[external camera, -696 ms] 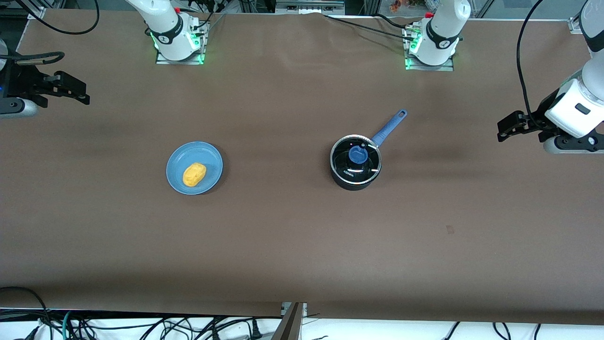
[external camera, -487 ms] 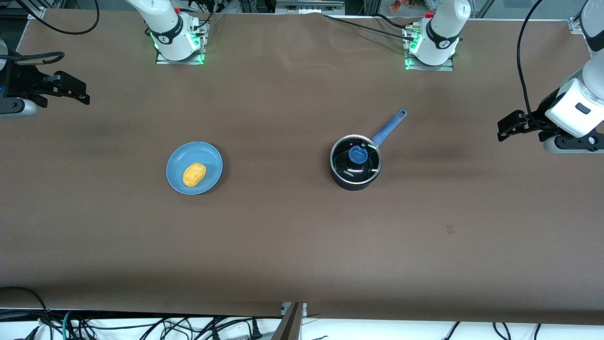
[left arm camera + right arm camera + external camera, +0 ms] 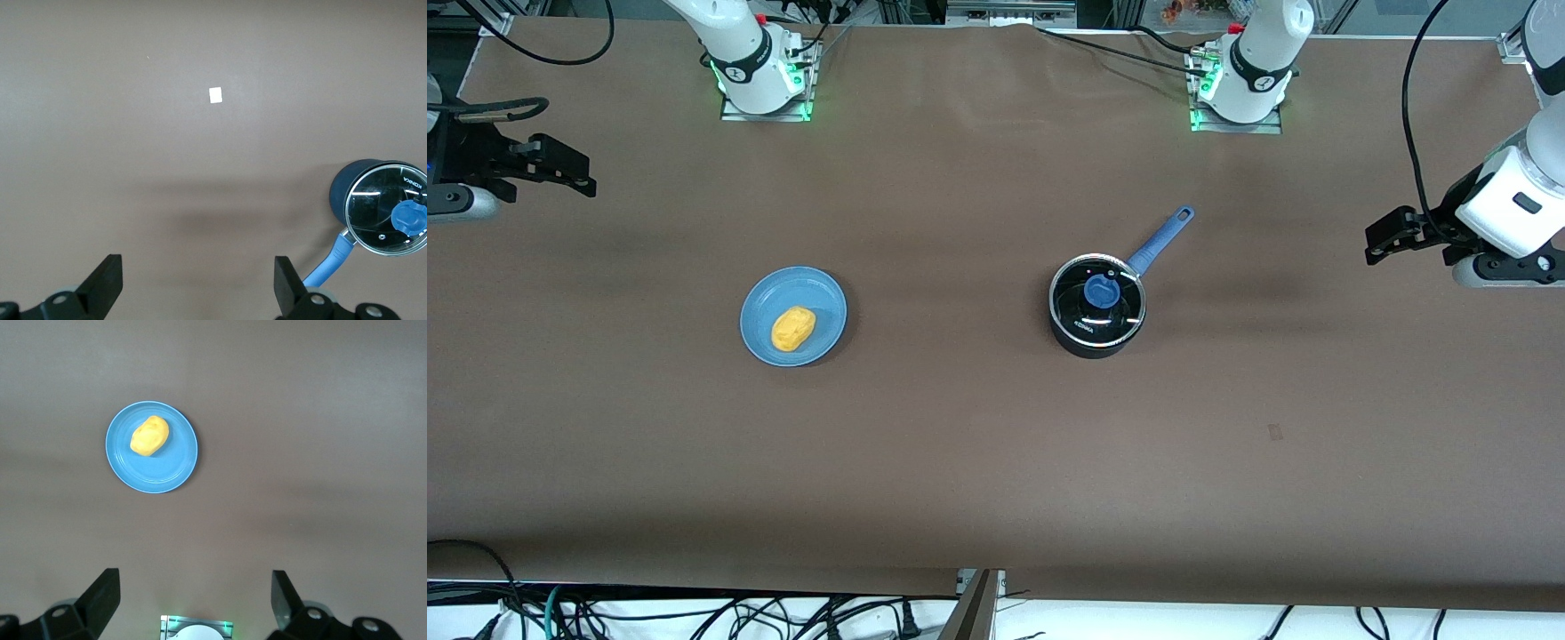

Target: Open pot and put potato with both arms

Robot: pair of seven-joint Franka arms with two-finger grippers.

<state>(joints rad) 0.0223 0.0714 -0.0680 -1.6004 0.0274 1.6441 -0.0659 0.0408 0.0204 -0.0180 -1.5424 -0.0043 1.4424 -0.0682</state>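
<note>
The task is at its very start: the pot (image 3: 1096, 308) sits on the brown surface (image 3: 978, 444) toward the left arm's end, with its glass lid (image 3: 1096, 300) in place and the blue knob (image 3: 1100, 291) at the lid's middle, the long blue handle (image 3: 1160, 238) angling away from the front camera. The potato (image 3: 792, 328) lies on a light-blue plate (image 3: 818, 289) toward the right arm's end of the surface, well apart from the pot. The left gripper (image 3: 1387, 238) hangs over the surface at its own end, well clear of the pot, its fingers (image 3: 107, 287) spread wide and empty in the left wrist view, which shows the pot off to one side. The right gripper (image 3: 560, 169) hovers over its end of the surface, also spread and holding nothing; the right wrist view looks down on the plate and potato from a height. Neither arm has touched anything. The approach has not begun yet. Next, the left gripper likely needs to travel over the lid, line its fingers up across the knob, descend and pinch it, while the right gripper moves over the plate and lowers around the potato.
</note>
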